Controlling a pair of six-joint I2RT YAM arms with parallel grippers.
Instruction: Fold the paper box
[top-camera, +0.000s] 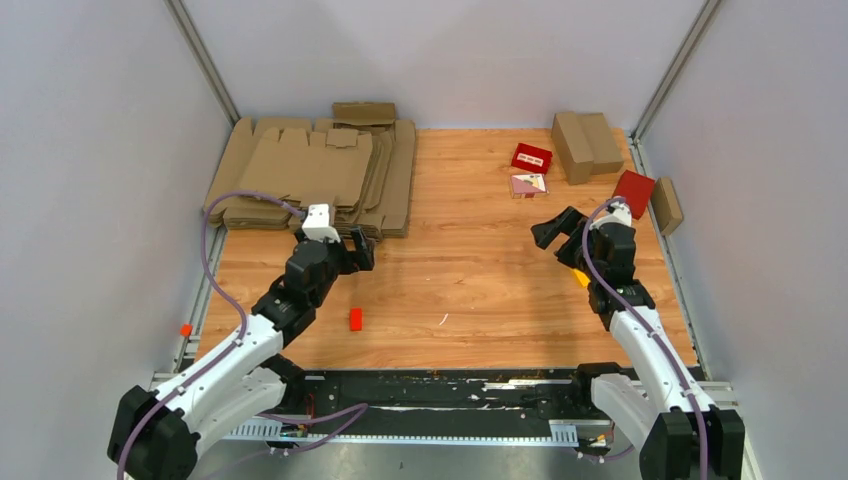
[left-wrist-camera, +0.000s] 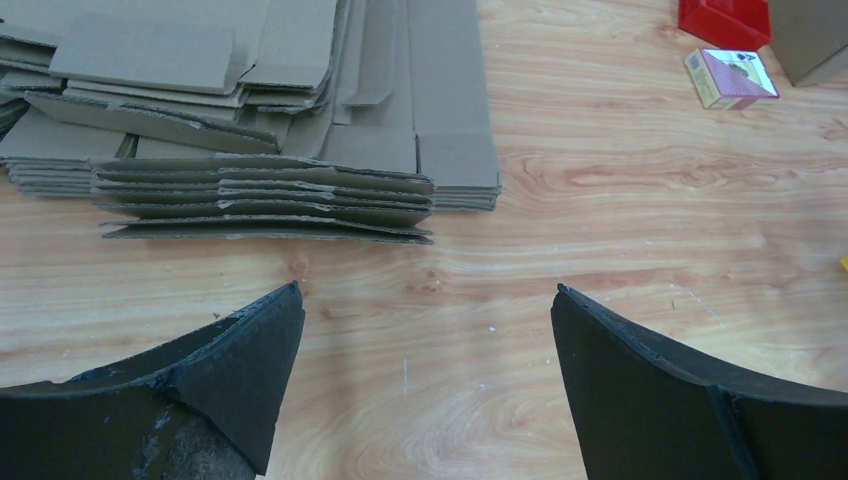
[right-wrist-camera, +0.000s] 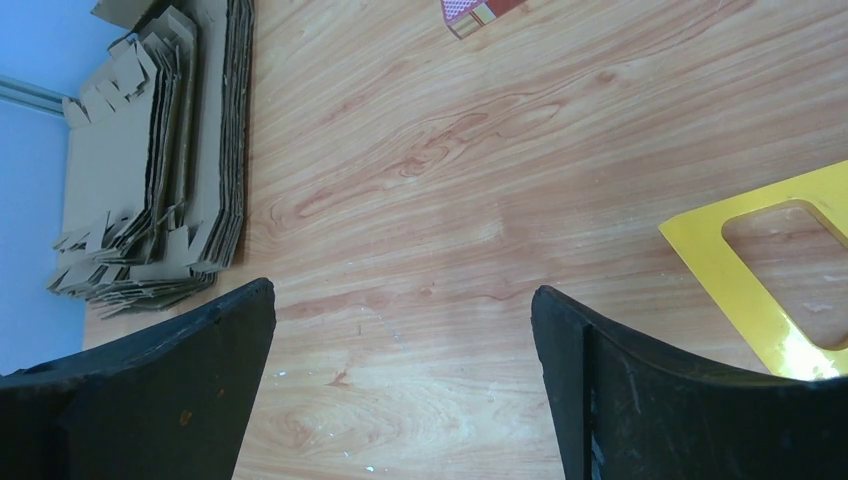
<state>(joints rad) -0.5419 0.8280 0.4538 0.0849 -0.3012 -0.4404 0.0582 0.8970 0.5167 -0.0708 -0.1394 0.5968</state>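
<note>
The paper box (top-camera: 305, 165) is seen as a flat brown blank lying on top of a stack of like blanks (left-wrist-camera: 262, 195) at the far left of the wooden tabletop (top-camera: 470, 270). The stack is set against the left wall, and its flaps and tabs are fanned unevenly.

The left jaws are spread wide with nothing between them. They are held over bare wood just on the near side of the stack, without touching it. The right jaws are likewise released and empty, and are held over bare wood on the right side of the tabletop. A yellow frame (right-wrist-camera: 765, 260) is seen flat on the wood just beside one of the right arm's fingers (right-wrist-camera: 640, 400).

Two folded brown boxes (top-camera: 585, 145) are stood together at the far right, and a third (top-camera: 667, 205) is placed by the right rail. Two red boxes (top-camera: 531, 157) are found near them, with a small printed carton (top-camera: 528, 184) just in front of the left one. A small red piece (top-camera: 355, 318) is left on the wood near the left arm (top-camera: 300, 285).
</note>
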